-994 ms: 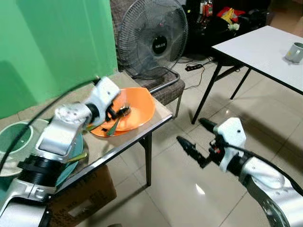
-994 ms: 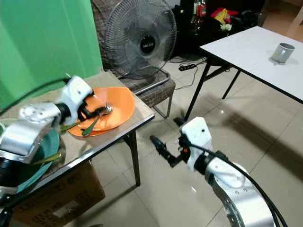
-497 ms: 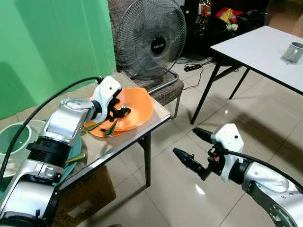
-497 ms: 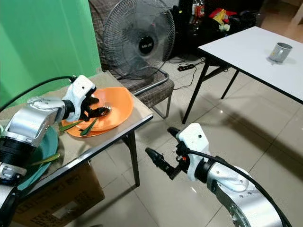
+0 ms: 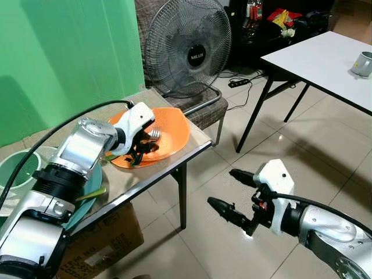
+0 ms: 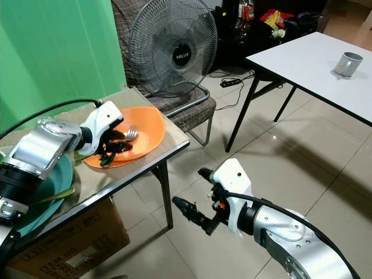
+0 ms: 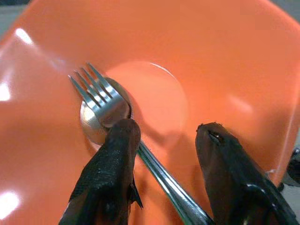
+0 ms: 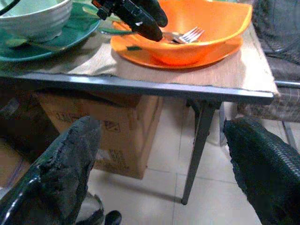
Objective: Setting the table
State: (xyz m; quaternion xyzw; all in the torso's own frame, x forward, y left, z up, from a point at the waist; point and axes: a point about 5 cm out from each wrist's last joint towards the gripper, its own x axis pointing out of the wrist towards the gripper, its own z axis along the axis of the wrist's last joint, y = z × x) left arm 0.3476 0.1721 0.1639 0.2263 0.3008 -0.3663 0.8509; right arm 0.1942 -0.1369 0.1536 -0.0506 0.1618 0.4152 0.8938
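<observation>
At the far right corner of the small grey-edged side table (image 5: 195, 145), the left gripper (image 7: 161, 154) reaches into a shallow orange plastic bowl (image 5: 174, 131) with its black fingers spread apart, straddling the handle of a silver metal fork (image 7: 101, 101) that lies on a silver spoon (image 7: 91, 129) in the bowl's bottom. The right gripper (image 5: 229, 195) hangs released over the tiled floor (image 5: 232, 250), well apart from the table. A teal plate (image 6: 55, 183) carrying a pale green ribbed bowl (image 8: 33, 18) sits toward the table's near left edge.
</observation>
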